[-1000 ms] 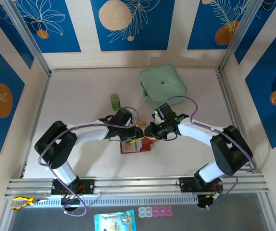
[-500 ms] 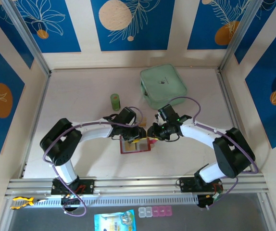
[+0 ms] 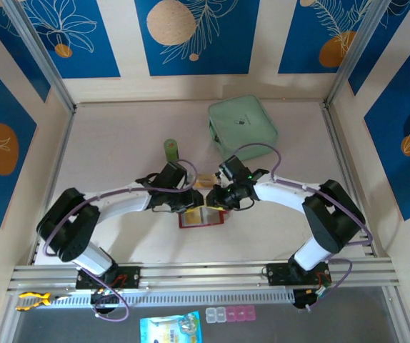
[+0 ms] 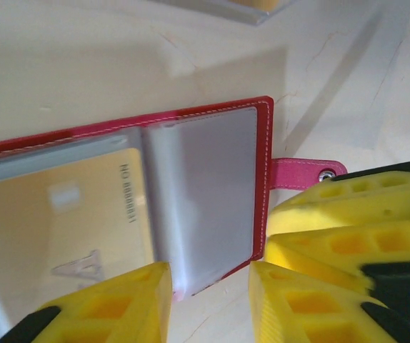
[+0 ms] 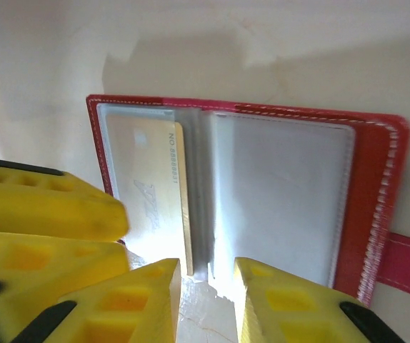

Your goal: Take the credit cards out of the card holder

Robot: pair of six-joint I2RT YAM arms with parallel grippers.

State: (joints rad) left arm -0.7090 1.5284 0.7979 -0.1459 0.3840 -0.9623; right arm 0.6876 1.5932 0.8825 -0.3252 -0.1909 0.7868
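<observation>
The gold card (image 5: 148,186) I'm after sits in a clear sleeve (image 5: 283,186) of the open red card holder (image 4: 264,179), which lies flat on the tabletop (image 4: 119,64) with its near edge between both pairs of fingers. I judge the card thin, stiff, light and slick against the plastic, so it should slide out rather than lift. The sleeve looks floppy and would buckle under a squeeze. The best hold seems to be the card's long edge by the spine, just ahead of my right fingers (image 5: 162,286), which stand narrowly apart with nothing between them. My left fingers (image 4: 262,286) are wider, empty, straddling the holder's corner, the pink tab (image 4: 305,174) just beyond.
</observation>
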